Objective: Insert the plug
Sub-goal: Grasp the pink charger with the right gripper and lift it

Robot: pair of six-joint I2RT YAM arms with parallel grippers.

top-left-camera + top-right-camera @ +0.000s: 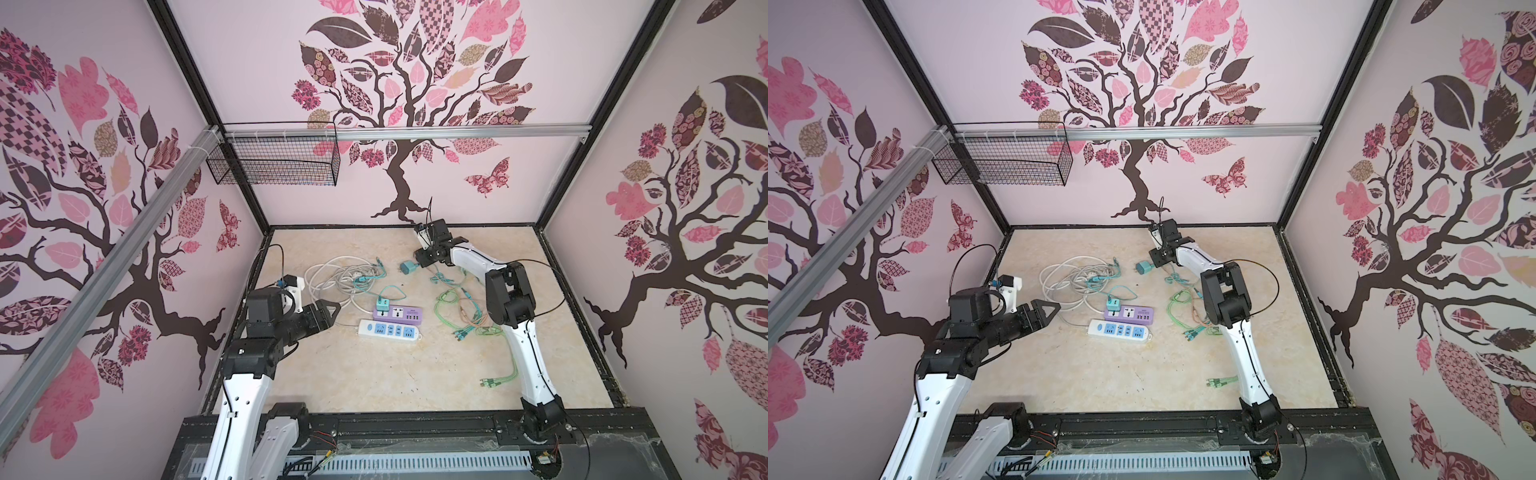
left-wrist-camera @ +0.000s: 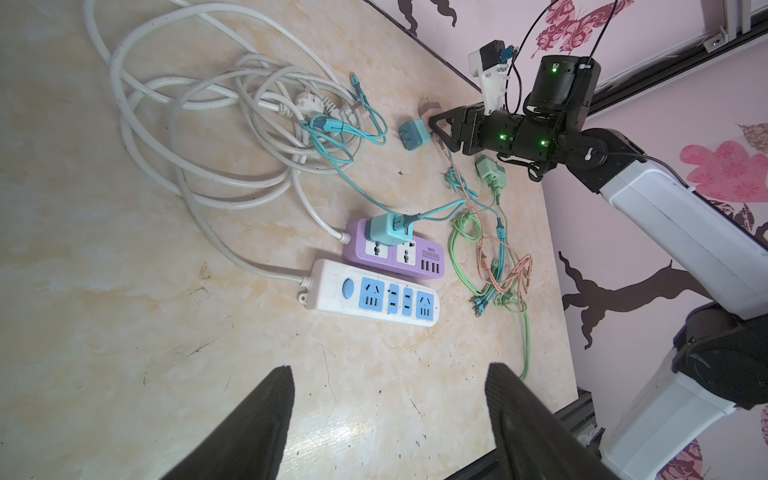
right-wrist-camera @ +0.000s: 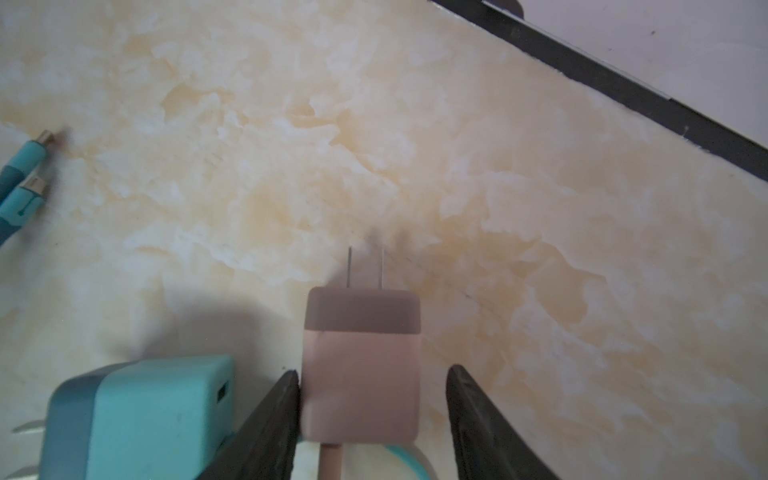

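A pink two-prong plug point(image 3: 361, 365) lies on the marble-pattern table, its prongs pointing away from the right wrist camera. My right gripper point(image 3: 372, 371) straddles it. One finger point(image 3: 274, 415) touches the plug's side and the other point(image 3: 478, 415) stands a little off it. In the left wrist view the plug point(image 2: 429, 109) shows just ahead of that gripper point(image 2: 440, 126). A purple power strip point(image 1: 399, 313) and a white-and-blue one point(image 1: 388, 330) lie mid-table. My left gripper point(image 2: 390, 369) hovers open and empty, left of the strips point(image 1: 328, 309).
A teal plug point(image 3: 141, 415) lies right beside the pink one. A teal adapter point(image 2: 388, 232) sits in the purple strip point(image 2: 395, 253). A white cord coil point(image 1: 332, 278) lies left of it. Green and orange cables point(image 1: 457, 316) and a green plug point(image 2: 490, 170) lie by the right arm.
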